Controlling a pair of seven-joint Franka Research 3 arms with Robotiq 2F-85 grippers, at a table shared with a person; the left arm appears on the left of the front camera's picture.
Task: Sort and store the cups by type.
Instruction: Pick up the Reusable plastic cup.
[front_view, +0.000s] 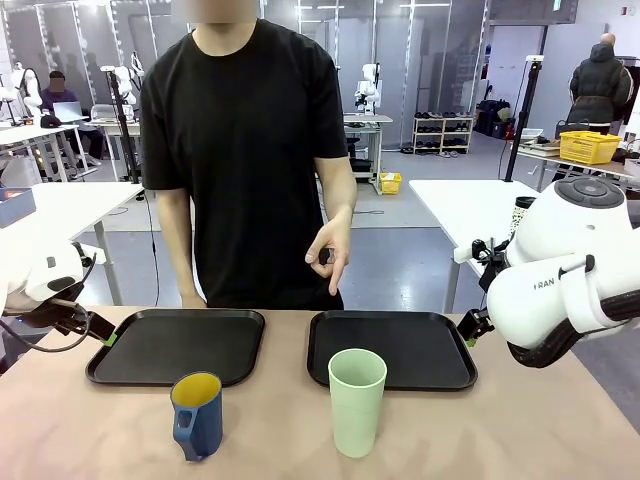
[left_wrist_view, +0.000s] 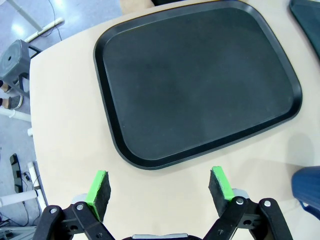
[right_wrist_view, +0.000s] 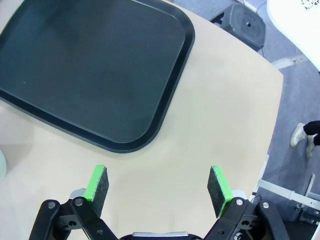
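cups both upright on the tan tabletop (front_view: 520, 440), outside the trays. starting far left: left gripper (front_view: 102, 338) low at the table's left edge, just beside the left black rectangular plastic tray (front_view: 178, 346), green pads spread wide, nothing between them. same wide gap from the left wrist camera, pads over bare table short of the tray's near rim. moving right: short dark-blue mug with a handle and yellow inside (front_view: 197, 415), in front of that tray's near right corner, handle toward the near left, clear of the rim. behind the trays, person in a black t-shirt (front_view: 245, 150), one hand (front_view: 330, 255) held loose at waist height above the gap between the trays. next along: tall pale-green handleless plastic tumbler (front_view: 357, 402), mouth up, right in front of the second black tray (front_view: 392, 349), overlapping its near rim in the front view. far right: right gripper (front_view: 470, 328) by that tray's right edge, fingers parted fully, holding nothing.
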